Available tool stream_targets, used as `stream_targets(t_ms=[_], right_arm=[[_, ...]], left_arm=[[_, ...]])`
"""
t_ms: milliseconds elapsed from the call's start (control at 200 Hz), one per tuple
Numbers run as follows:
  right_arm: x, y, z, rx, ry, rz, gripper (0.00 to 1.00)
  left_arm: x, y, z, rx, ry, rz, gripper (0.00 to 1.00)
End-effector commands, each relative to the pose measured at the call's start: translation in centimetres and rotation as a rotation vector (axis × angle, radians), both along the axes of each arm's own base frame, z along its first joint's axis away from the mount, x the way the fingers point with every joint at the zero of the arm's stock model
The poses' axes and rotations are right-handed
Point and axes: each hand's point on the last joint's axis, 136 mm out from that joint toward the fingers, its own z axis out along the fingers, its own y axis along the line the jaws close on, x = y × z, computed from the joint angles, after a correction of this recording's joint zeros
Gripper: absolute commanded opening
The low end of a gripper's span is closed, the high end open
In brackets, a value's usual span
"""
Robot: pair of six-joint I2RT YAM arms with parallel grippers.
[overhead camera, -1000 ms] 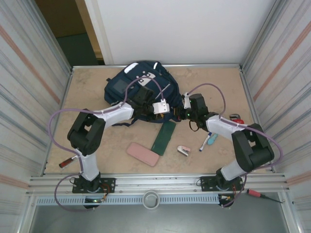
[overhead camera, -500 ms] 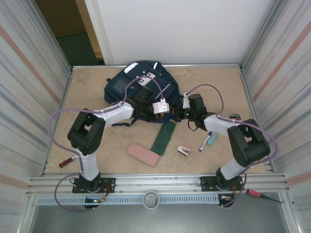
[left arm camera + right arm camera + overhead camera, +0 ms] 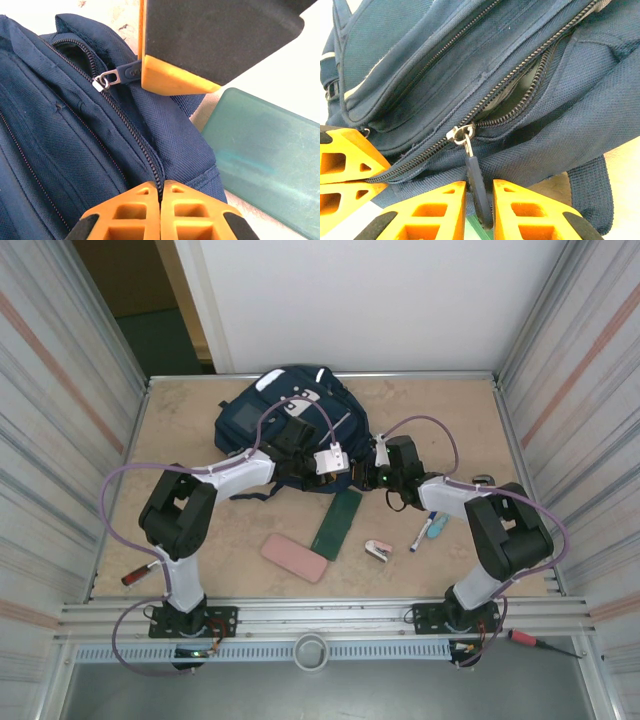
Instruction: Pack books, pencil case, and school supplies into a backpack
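Backpack: the navy backpack [image 3: 285, 415] lies flat at the far middle of the counter [image 3: 180, 430], its zippered edge turned toward both arms so they can work on it together.
Pencil case: the pink pencil case [image 3: 295, 558] rests on the near counter, well apart from the bag and not yet packed.
Left gripper: the left gripper [image 3: 160, 192] has its fingertips pressed together on the backpack's fabric right where the zipper track runs in between them. This looks like an anchor that keeps the track taut against a pull.
Green box: a flat dark green box [image 3: 337, 523] lies just beside the bag's near edge, under the two wrists.
Zipper: the zipper slider [image 3: 457, 134] sits partway along its track. Beyond it the teeth gape into a short opening [image 3: 520, 95], probably too small for loading.
Right gripper: the right gripper [image 3: 479, 200] has its jaws slightly apart on either side of the dangling zipper pull [image 3: 476, 182]. It brackets the tab loosely rather than visibly pinching it.
School supplies: the pink-and-white item [image 3: 377, 550], the blue-and-white marker [image 3: 421, 535] and the teal item [image 3: 436, 527] lie on the counter by the right arm, within its easy reach.
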Motion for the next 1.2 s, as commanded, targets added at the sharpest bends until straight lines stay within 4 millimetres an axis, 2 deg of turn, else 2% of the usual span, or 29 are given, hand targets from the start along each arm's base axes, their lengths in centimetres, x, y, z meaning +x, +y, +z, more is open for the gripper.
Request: stream_targets(t_ms=[0,276,401,526,751,862,932,1072,1192], right_arm=[[-0.1,0.6,-0.4,0.011,0.020,0.010,0.20],[0.4,0.9,0.0,0.013,0.004,0.007,0.20],[0.5,0.3,0.3,-0.003,-0.010,-0.008,0.12],[0.6,-1.4,0.4,-0.031,-0.009,-0.059,0.00],[1.2,-5.7,-0.1,-0.113,0.026,-0.217,0.00],[1.6,-6.7,0.1,-0.149,0.033,-0.263,0.00],[1.7,-6.4,0.4,-0.140,0.028,-0.251,0.00],[1.6,-3.9,2.1,-0.098,-0.037,-0.159,0.00],[1.0,-1.4,3.8,-0.059,-0.088,-0.077,0.00]], left_arm=[[0.1,0.3,1.4,-0.023,-0.012,0.006,0.01],[-0.1,0.5,1.3,-0.015,-0.018,0.002,0.01],[0.0,0.8,1.4,-0.014,-0.025,0.006,0.01],[0.1,1.5,1.5,-0.008,-0.034,0.012,0.01],[1.5,3.9,2.7,-0.013,-0.104,0.074,0.00],[2.2,5.6,3.7,-0.034,-0.133,0.119,0.00],[2.6,6.9,4.1,-0.042,-0.146,0.155,0.00],[2.6,8.7,3.5,-0.030,-0.145,0.206,0.02],[1.9,8.7,3.4,-0.052,-0.119,0.210,0.12]])
